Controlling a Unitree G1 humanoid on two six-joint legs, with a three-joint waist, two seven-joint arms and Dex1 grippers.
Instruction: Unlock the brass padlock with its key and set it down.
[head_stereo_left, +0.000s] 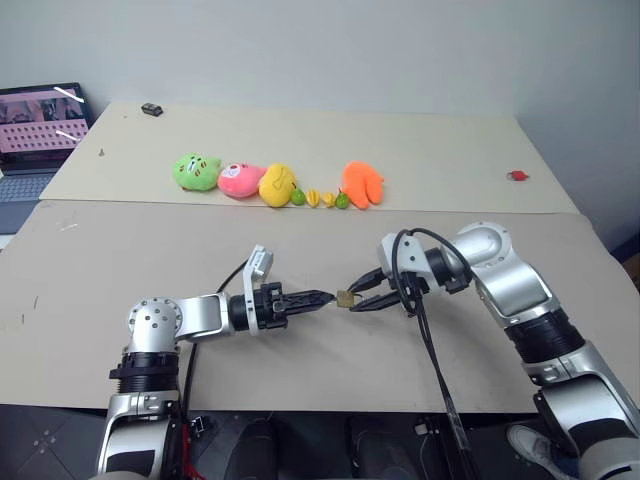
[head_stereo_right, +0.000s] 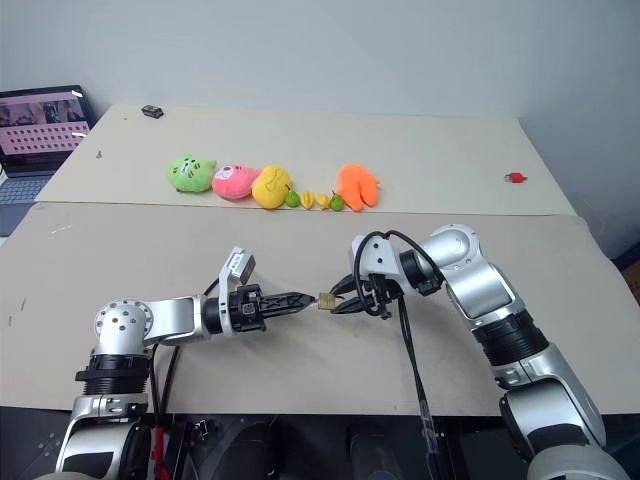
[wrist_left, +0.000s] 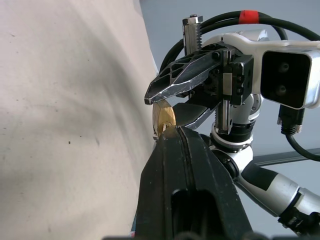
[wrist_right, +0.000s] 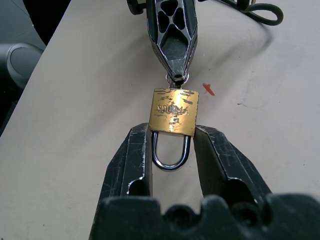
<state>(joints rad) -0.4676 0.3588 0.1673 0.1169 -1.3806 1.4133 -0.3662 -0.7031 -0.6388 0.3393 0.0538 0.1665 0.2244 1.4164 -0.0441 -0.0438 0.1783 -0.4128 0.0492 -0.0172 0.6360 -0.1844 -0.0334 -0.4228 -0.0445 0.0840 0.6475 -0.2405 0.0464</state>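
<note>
Above the near table (head_stereo_left: 90, 300), head views: brass padlock (head_stereo_left: 344, 298) held in mid-air between left gripper (head_stereo_left: 322, 297) and right gripper (head_stereo_left: 352, 298). Right wrist view: scratched gold body, silver shackle closed; right fingers (wrist_right: 134, 155) pinch its sides. Left fingers (wrist_right: 172, 40) pressed together on key (wrist_right: 177, 77).

From my station I count two grippers, the left gripper (head_stereo_left: 325, 297) and the right gripper (head_stereo_left: 352, 303), one brass padlock (wrist_right: 174, 111) and one key (wrist_right: 177, 78). Along the far table (head_stereo_left: 450, 140) lie four plush toys (head_stereo_left: 197, 171) and four small toy fruits (head_stereo_left: 297, 197). I also see one laptop (head_stereo_left: 35, 130), one small red object (head_stereo_left: 517, 175) and one small dark object (head_stereo_left: 151, 109).
</note>
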